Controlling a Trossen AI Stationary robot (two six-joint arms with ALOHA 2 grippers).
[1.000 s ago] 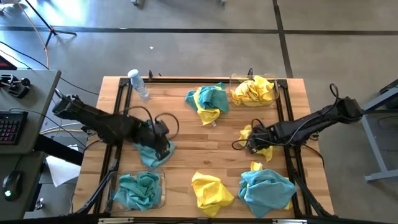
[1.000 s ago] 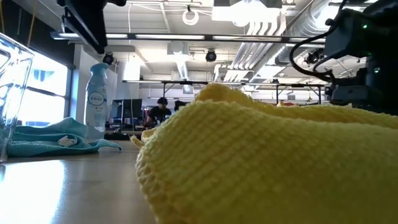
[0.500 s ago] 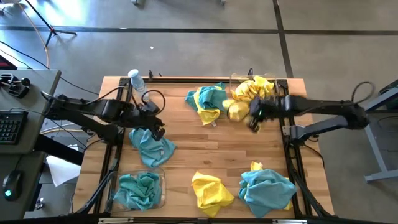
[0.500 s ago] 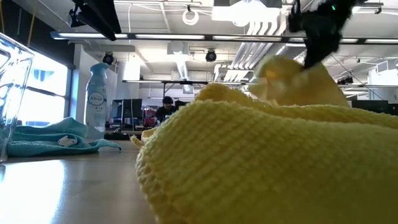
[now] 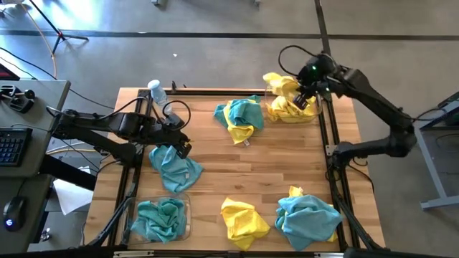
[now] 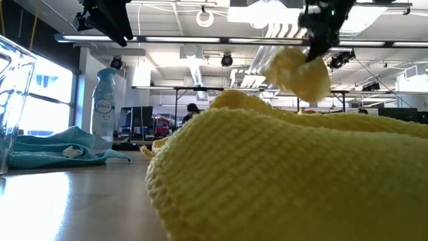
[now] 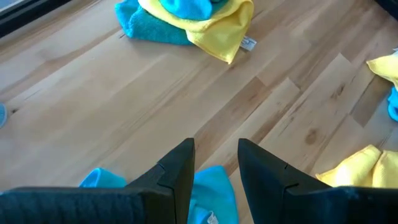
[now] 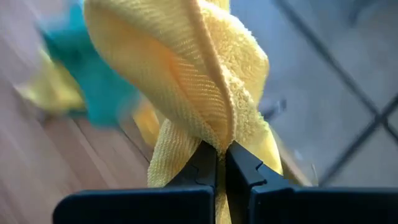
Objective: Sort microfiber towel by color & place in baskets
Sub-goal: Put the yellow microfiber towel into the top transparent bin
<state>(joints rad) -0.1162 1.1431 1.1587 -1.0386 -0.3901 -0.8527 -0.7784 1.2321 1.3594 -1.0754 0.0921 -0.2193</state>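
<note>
My right gripper (image 5: 297,92) is shut on a yellow towel (image 5: 277,80) and is raised over the far-right basket (image 5: 315,117), which holds more yellow towels. In the low view that towel (image 6: 297,73) hangs in the air under the gripper (image 6: 315,47). My left gripper (image 5: 179,148) is open and hovers above the far edge of a teal towel (image 5: 174,170) that lies flat on the table. The left wrist view shows this towel (image 7: 211,190) below the gap between the fingers. The near-left basket (image 5: 188,208) holds teal towels. My right gripper pinches a bunched fold of the yellow towel (image 8: 214,140) between its two fingers, several layers together. The fingers slant down from above. The towel is lifted clear of the table and hangs loosely around and below the fingertips.
A mixed teal and yellow pile (image 5: 240,117) lies at the far middle. A yellow towel (image 5: 244,218) and a teal-on-yellow heap (image 5: 308,218) sit near the near edge. A bottle (image 5: 158,93) stands at the far-left corner. Bare wood lies in the table's middle.
My right gripper has lifted the yellow towel off the table's right-middle and carried it up and toward the far edge, over the far-right basket. My left gripper has drawn back from the teal towel toward the far edge, then held still. The teal towel stays on the table.
</note>
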